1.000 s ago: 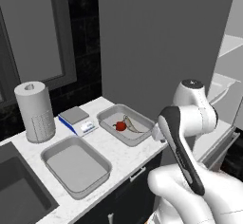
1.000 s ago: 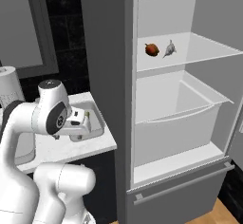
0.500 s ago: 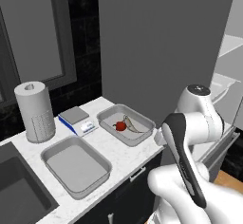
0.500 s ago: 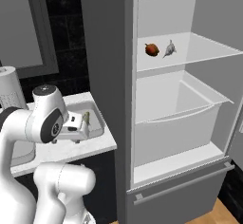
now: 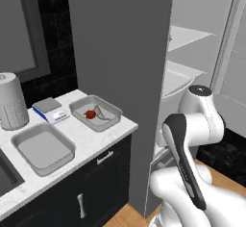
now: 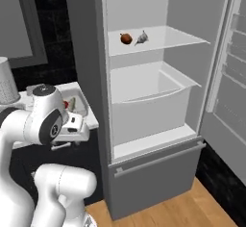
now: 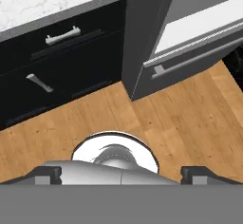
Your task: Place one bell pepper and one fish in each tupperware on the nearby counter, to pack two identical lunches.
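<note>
Progress stands at half: the far tupperware (image 5: 96, 112), mid-left of the left base view, holds one bell pepper (image 5: 90, 114) and one fish (image 5: 102, 115), while the near tupperware (image 5: 43, 147) on the tabletop (image 5: 96, 139) is empty. The right base view adds what the left lacks — a second pepper (image 6: 126, 38) and fish (image 6: 141, 38) on the fridge shelf (image 6: 182, 37), upper centre. Fingers (image 7: 47, 173) sit wide apart at the bottom of the hand view, released, grasping nothing.
</note>
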Controlling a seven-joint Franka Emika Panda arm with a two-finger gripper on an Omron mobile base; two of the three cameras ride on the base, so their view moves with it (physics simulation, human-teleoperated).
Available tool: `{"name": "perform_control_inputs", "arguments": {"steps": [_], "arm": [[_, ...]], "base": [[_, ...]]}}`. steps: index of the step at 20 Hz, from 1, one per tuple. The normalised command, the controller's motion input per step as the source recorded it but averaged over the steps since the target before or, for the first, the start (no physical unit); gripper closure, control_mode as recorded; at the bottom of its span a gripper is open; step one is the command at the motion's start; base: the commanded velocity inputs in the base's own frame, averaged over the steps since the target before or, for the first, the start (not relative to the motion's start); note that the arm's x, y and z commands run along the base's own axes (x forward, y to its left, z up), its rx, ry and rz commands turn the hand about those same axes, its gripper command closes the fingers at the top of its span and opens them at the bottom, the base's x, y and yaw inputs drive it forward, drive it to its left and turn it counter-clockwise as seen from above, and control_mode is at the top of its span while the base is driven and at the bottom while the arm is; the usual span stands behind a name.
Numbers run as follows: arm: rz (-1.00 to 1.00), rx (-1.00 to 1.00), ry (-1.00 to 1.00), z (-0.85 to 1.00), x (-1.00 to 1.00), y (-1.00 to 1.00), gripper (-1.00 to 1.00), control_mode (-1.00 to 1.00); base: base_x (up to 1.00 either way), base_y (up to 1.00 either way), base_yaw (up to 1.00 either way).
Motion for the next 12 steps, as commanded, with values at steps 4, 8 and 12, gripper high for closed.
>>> {"name": "perform_control_inputs", "arguments": {"steps": [4,8,12], "arm": [[0.00,0.00,0.00,0.00,0.00,0.00,-1.00,1.00],[0.00,0.00,0.00,0.00,0.00,0.00,-1.00,1.00],[0.00,0.00,0.00,0.00,0.00,0.00,-1.00,1.00]], "base": [[0.21,-0.81,0.05],[0.56,-0.87,0.09],[0.49,-0.84,0.11]]}}
